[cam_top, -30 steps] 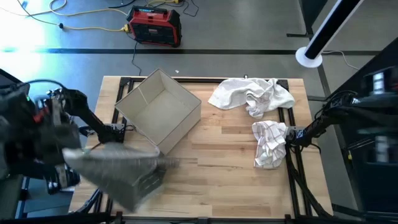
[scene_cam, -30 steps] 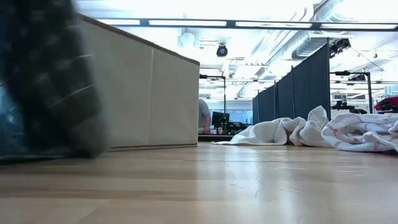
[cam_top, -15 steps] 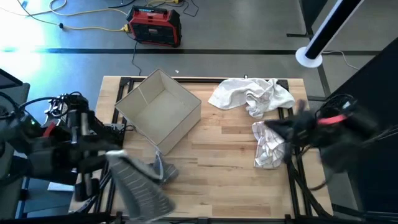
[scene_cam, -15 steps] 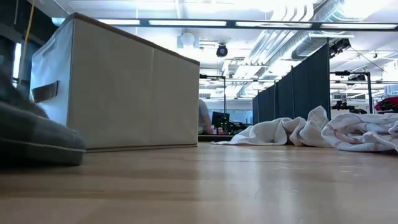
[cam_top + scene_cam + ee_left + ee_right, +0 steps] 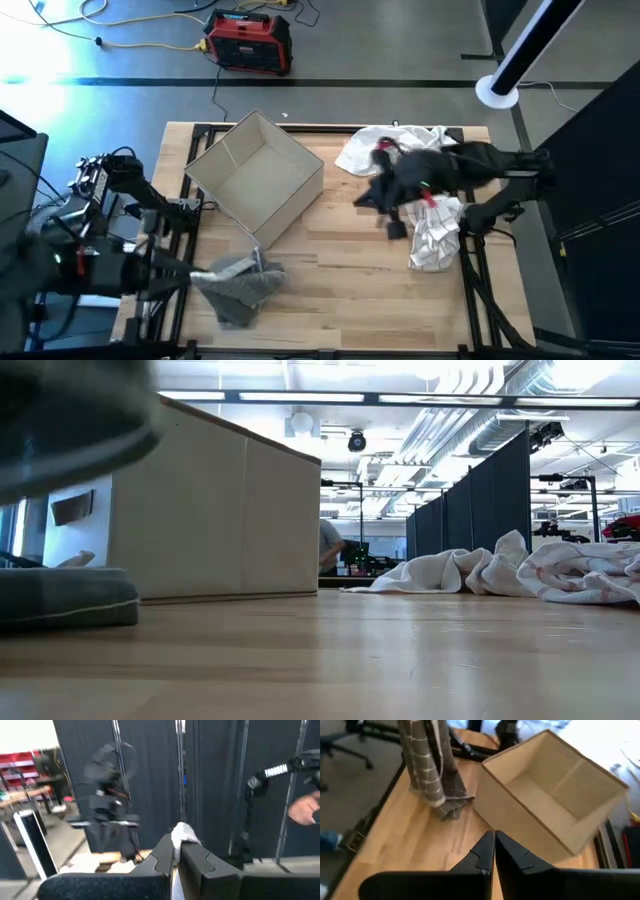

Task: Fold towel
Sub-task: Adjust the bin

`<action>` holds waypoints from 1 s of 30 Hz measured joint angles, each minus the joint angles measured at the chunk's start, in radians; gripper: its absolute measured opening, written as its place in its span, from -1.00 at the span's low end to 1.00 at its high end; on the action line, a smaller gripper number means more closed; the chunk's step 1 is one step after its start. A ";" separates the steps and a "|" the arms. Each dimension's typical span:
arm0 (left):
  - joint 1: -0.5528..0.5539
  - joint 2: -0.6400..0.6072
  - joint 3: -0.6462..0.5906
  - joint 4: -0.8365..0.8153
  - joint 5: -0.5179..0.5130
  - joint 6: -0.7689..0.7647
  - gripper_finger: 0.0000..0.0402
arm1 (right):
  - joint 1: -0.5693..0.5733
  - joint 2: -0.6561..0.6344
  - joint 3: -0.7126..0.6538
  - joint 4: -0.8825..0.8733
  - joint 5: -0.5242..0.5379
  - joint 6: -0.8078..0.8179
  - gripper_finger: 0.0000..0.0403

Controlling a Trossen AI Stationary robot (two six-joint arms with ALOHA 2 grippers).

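A grey checked towel [image 5: 240,285] is bunched at the table's near left, just in front of the beige box [image 5: 255,185]. In the right wrist view the towel [image 5: 427,760] hangs as a long strip. My left gripper [image 5: 190,272] is beside it, shut on it. My right gripper [image 5: 388,218] reaches over the table's middle right, shut with nothing between its fingers [image 5: 494,837]. It is near a white towel [image 5: 405,150] and a white checked towel [image 5: 432,235], both lying crumpled on the table. My left gripper pinches the grey towel between its two fingers, and a small tuft of cloth [image 5: 182,832] pokes out past the fingertips. The fingers point about level toward the table's right. The towel hangs slack below the hold, its lower end [image 5: 450,807] crumpled on the table.
The open beige box [image 5: 555,795] stands at the far left, one corner near the grey towel. In the low view the white towels [image 5: 470,572] lie at the far right. Bare wood [image 5: 340,290] stretches along the near edge. A person's hand [image 5: 305,810] shows beyond the table.
My left gripper has swung the grey towel, which was spread wide at the near left. The towel now hangs bunched, with its lower end on the table. My right gripper has gone from the table's right edge toward the middle, above the white towels.
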 joint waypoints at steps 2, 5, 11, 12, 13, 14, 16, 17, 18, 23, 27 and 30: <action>0.000 0.008 0.000 -0.085 0.000 -0.116 -0.98 | -0.051 0.021 -0.029 0.053 -0.052 -0.077 -1.00; 0.001 0.022 0.000 -0.218 -0.002 -0.301 -0.98 | -0.106 0.065 -0.056 0.103 -0.089 -0.202 -1.00; 0.001 0.050 0.000 -0.478 0.001 -0.618 -0.98 | -0.173 0.250 -0.052 0.128 -0.120 -0.301 -0.99; 0.001 0.054 0.000 -0.512 0.005 -0.665 -0.98 | -0.182 0.281 -0.040 0.127 -0.122 -0.307 -0.98; 0.001 0.058 0.000 -0.540 0.010 -0.710 -0.98 | -0.192 0.310 -0.027 0.124 -0.124 -0.317 -0.96; 0.001 0.061 0.000 -0.564 0.019 -0.751 -0.98 | -0.201 0.339 -0.013 0.115 -0.122 -0.333 -0.92; 0.001 0.064 0.000 -0.602 0.051 -0.821 -0.98 | -0.215 0.390 0.016 0.117 -0.093 -0.371 -0.81; 0.001 0.064 0.000 -0.616 0.062 -0.852 -0.98 | -0.219 0.407 0.032 0.124 -0.075 -0.389 -0.74; 0.001 0.065 0.000 -0.629 0.063 -0.882 -0.98 | -0.221 0.420 0.049 0.130 -0.061 -0.404 -0.66; 0.001 0.080 -0.001 -0.661 0.103 -0.973 -0.98 | -0.227 0.441 0.096 0.192 -0.046 -0.409 -0.24; 0.001 0.080 -0.001 -0.661 0.125 -1.026 -0.98 | -0.231 0.448 0.096 0.190 -0.074 -0.420 0.00; 0.001 0.080 -0.001 -0.661 0.128 -1.018 -0.98 | -0.232 0.471 0.096 0.189 -0.096 -0.455 0.06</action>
